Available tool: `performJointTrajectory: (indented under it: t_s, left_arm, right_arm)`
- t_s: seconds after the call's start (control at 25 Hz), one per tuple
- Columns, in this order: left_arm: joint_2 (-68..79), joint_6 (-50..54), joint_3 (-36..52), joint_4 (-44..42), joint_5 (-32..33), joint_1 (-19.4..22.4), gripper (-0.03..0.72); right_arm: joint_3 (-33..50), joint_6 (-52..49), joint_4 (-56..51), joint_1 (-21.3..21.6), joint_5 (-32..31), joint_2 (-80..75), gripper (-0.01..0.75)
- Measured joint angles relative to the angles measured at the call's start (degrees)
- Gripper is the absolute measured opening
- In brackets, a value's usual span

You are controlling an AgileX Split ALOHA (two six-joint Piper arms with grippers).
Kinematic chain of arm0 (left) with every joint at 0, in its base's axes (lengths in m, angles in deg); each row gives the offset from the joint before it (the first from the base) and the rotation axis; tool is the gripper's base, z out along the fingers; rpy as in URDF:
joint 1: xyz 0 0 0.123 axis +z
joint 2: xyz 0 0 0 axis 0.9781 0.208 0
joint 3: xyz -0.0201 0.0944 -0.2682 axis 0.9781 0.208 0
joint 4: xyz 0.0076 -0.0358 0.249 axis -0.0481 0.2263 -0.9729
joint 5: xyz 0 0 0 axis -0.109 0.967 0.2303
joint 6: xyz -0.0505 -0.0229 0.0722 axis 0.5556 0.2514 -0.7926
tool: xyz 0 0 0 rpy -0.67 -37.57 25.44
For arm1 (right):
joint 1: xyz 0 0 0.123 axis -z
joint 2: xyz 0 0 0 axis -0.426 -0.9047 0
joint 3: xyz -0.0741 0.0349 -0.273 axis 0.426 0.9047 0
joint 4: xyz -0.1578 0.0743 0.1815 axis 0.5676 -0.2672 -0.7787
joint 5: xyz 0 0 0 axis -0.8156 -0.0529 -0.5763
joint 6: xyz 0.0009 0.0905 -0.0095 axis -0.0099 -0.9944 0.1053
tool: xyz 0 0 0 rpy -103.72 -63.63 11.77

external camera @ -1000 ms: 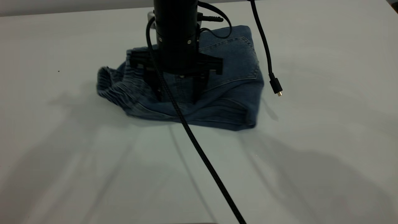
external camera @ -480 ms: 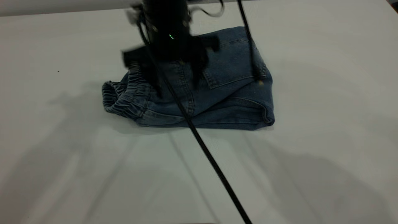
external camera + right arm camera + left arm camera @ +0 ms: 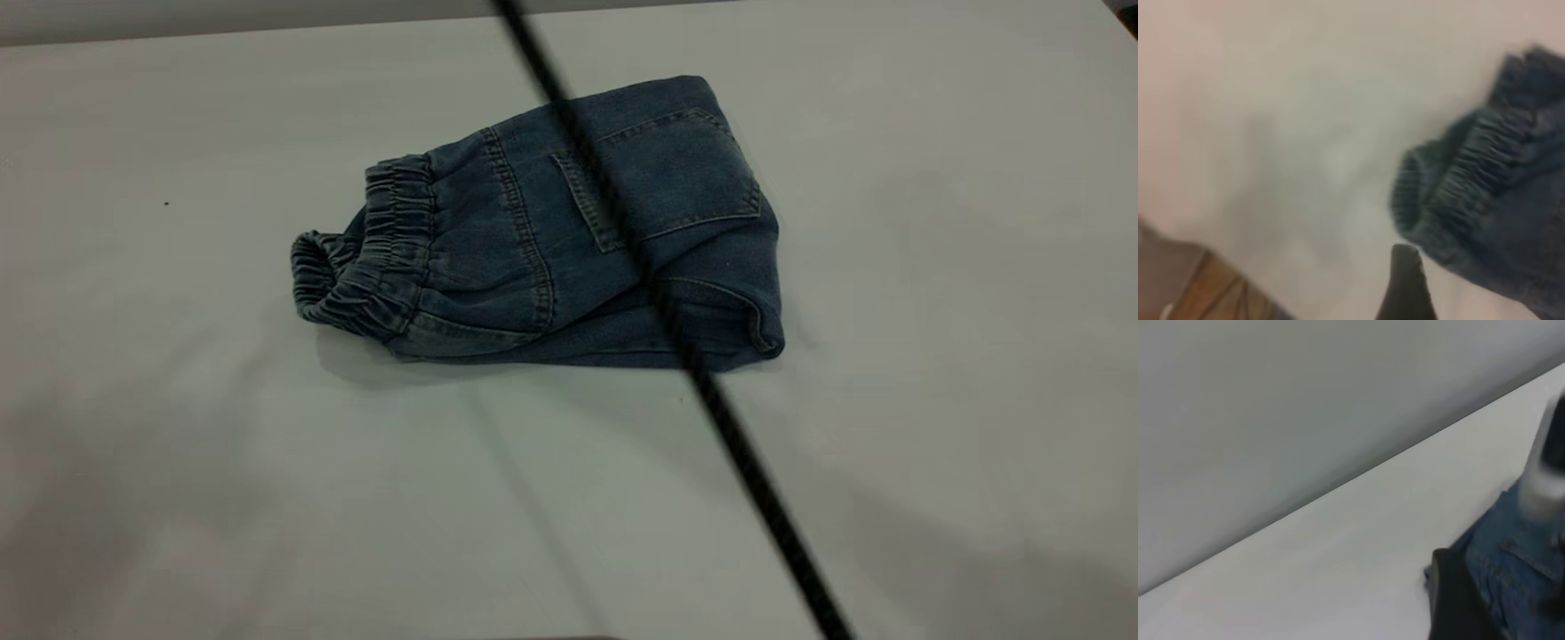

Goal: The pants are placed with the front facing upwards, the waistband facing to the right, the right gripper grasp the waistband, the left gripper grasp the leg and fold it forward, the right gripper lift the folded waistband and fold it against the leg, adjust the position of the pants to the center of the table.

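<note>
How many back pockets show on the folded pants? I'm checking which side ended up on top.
1. The square back pocket lies on the top layer of the pants, toward the end opposite the waistband. Another may be folded underneath.

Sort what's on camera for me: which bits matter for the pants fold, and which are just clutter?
Part of the job:
- pants, folded, lying free
- waistband, ruched end toward the exterior view's left
- table, bare white surface under them

Just there:
- black cable, crossing diagonally in front of the pants
- back pocket, only a feature of the denim

Neither gripper touches the cloth.
</note>
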Motion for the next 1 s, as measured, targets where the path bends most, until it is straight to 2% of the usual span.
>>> performJointTrajectory:
  t_s: [0.16, 0.36, 0.56, 0.64, 1.0]
  left_arm:
    - [-6.4, 0.0, 0.0, 0.0, 8.1, 0.0, 0.337]
    - [-13.1, 0.8, 0.0, 0.1, 20.3, 0.0, 0.337]
    - [-18.7, 3.0, 0.5, 0.0, 20.6, 0.0, 0.337]
    - [-21.2, 3.5, 3.2, 0.0, 20.6, 0.0, 0.337]
    - [-31.2, 6.3, 27.3, 0.0, 20.6, 0.0, 0.337]
  right_arm:
    - [2.0, 4.2, -2.3, -1.9, -0.2, 8.0, 0.459]
    - [12.8, 6.6, -2.9, -4.0, -0.6, 21.4, 0.459]
    - [29.2, 7.8, -0.8, -4.0, -0.7, 37.1, 0.459]
    - [36.2, 7.8, -0.1, -4.0, -0.7, 42.8, 0.459]
    - [64.6, 5.9, 5.9, -4.0, -0.7, 64.3, 0.459]
